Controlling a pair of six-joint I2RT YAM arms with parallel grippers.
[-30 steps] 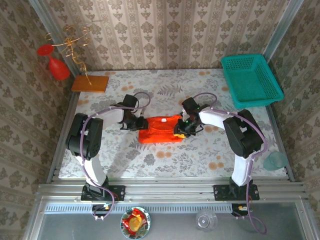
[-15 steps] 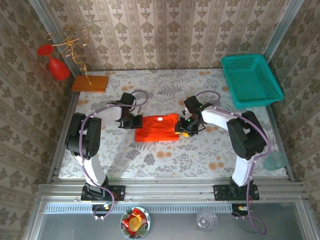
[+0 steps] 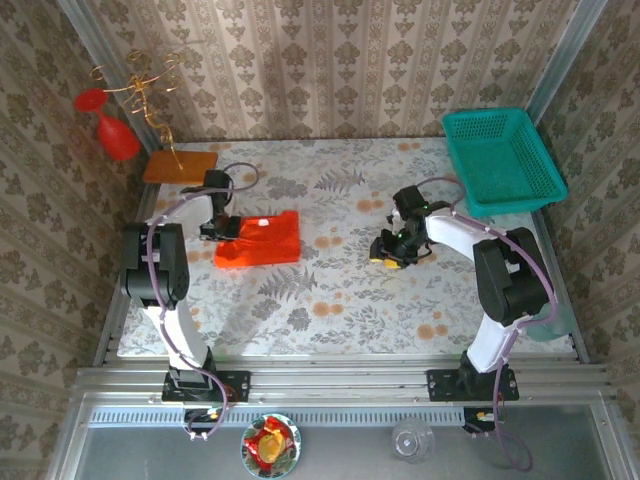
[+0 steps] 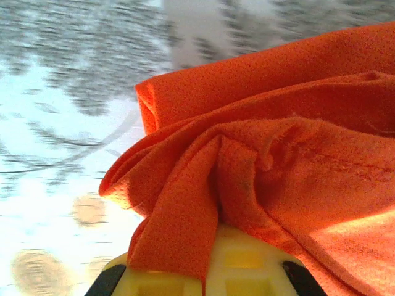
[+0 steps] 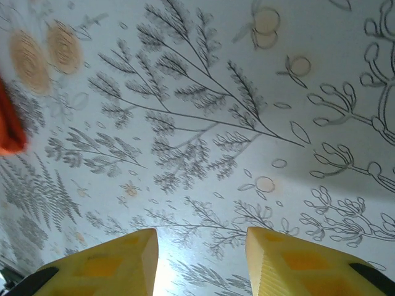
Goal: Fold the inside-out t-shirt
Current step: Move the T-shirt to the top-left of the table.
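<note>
A: Any lettering on the inside-out t-shirt (image 3: 262,240)?
B: One pale tag (image 3: 260,222), too small to read. Top view: a bunched orange-red slab, left of the table (image 3: 330,300) centre. Left wrist view: mesh weave, stitched seam.
A: Grippers?
B: Left gripper (image 3: 222,229) pinches the shirt's left edge. Right gripper (image 3: 387,252) is spread, empty, well to the right.

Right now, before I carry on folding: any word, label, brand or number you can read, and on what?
None can be read.
The inside-out t-shirt bears a small white patch, perhaps a tag, too small to read.
The teal basket and the floral table cover show no lettering.
</note>
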